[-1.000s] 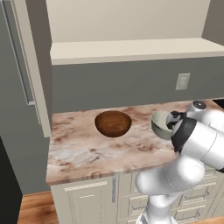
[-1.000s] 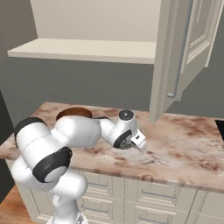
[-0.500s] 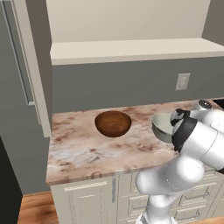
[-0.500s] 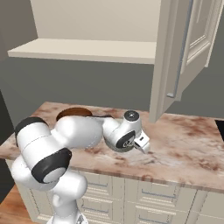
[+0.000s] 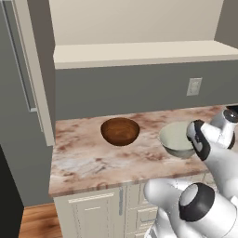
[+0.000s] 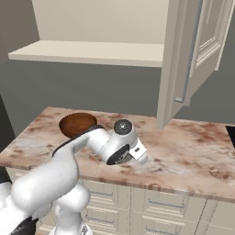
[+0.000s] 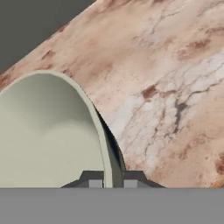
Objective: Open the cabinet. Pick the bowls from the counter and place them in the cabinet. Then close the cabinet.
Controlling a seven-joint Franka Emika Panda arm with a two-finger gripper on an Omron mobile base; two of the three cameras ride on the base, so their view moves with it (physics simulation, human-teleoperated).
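Pinched tight on the rim of the pale grey-green round ceramic bowl (image 7: 48, 140), one finger inside and one outside: the robot's dark two-finger gripper (image 7: 109, 183). Sitting on the pinkish-brown and white marbled stone counter (image 5: 93, 158), near the right end, with the bowl's bottom in plain sight. Just to the left on the same slab, well apart from the first: the shiny reddish-brown round wooden bowl (image 5: 120, 131), untouched. Above, the big cream wall cabinet (image 6: 92, 53) open, its raised-panel door (image 6: 183, 59) swung out, its plain beige shelf bare.

Likely next: a lift up to that shelf. Could go wrong in a few ways. A thin hold on just the rim, so maybe a tip or a slip out on the way up, then a drop and a crack. Could also bump the shelf edge or the open door if swung too wide. Could knock the wooden bowl too if dragged sideways.
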